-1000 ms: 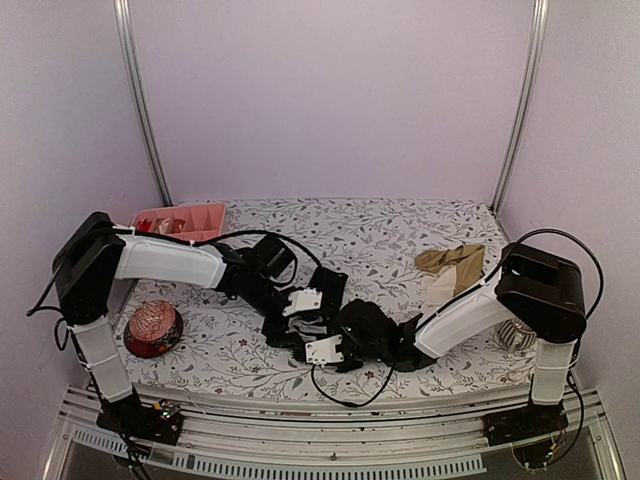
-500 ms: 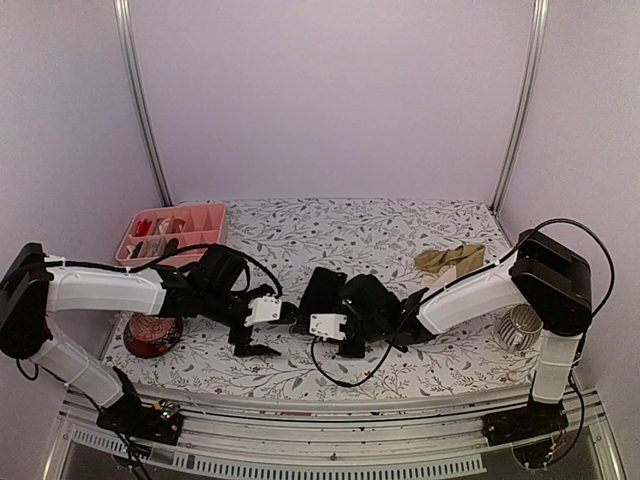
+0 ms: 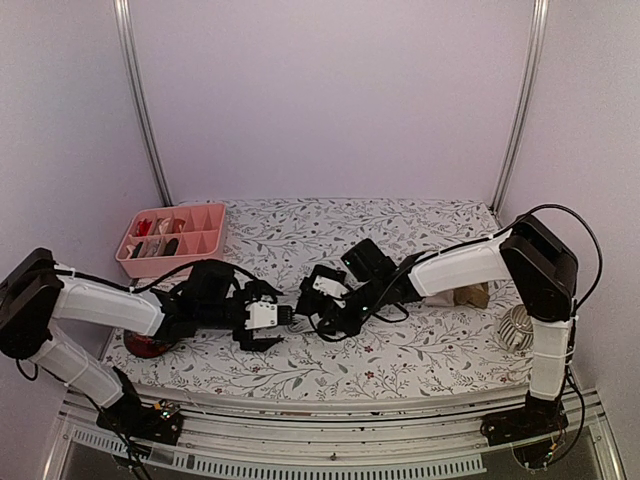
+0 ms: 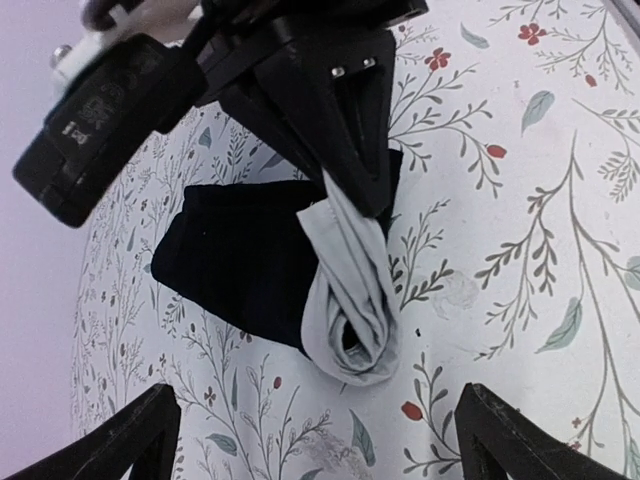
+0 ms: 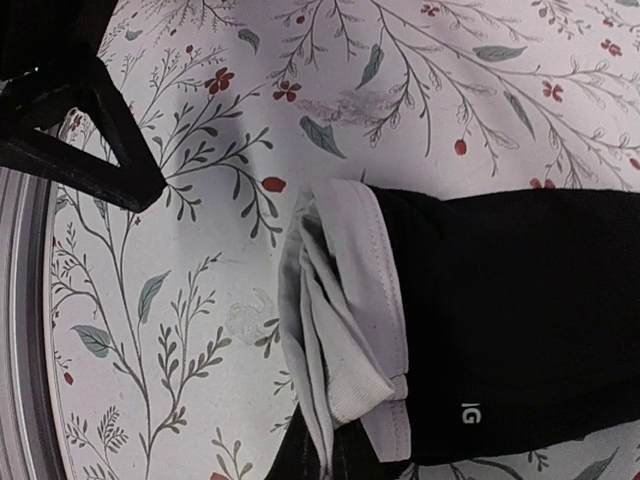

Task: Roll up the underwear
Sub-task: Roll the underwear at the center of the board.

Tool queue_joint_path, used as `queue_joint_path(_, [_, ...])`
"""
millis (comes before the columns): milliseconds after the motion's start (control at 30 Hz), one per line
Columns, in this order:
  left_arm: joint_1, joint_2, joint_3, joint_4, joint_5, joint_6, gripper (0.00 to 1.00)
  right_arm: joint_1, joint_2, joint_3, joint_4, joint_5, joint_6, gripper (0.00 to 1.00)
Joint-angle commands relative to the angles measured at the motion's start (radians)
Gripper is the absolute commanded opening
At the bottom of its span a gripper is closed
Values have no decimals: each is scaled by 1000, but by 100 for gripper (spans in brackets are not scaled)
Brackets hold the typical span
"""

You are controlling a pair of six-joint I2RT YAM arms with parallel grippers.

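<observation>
Left wrist view: soft black cloth underwear (image 4: 240,260), light, limp; hold the pale rolled end. Left gripper (image 4: 318,402) agape, right gripper (image 4: 362,185) unclear.

Floral-print counter (image 3: 400,235) carries a pink divided tray (image 3: 140,265) far left, rolled black underwear (image 4: 245,265) mid-front, tan underwear (image 3: 472,296) at right.

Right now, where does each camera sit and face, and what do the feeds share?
Top external: above and behind the bases, looking down on the table; left arm and right arm show.
Left wrist: on the left arm, facing the black underwear; left hand open at the bottom, right hand beyond.
Right wrist: close over that underwear; own fingers barely visible.
Shared: both wrist views show its pale rolled end.
</observation>
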Motion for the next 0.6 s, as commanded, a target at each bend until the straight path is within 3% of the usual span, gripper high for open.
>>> queue_joint_path(0, [-13, 83, 47, 81, -48, 39, 99, -4, 26, 23, -86, -69, 65, 3])
queue_joint_path(167, [-58, 168, 96, 32, -50, 78, 98, -6, 28, 14, -72, -87, 77, 2])
queue_joint_path(567, [-159, 286, 90, 172, -198, 59, 95, -37, 28, 12, -51, -186, 136, 3])
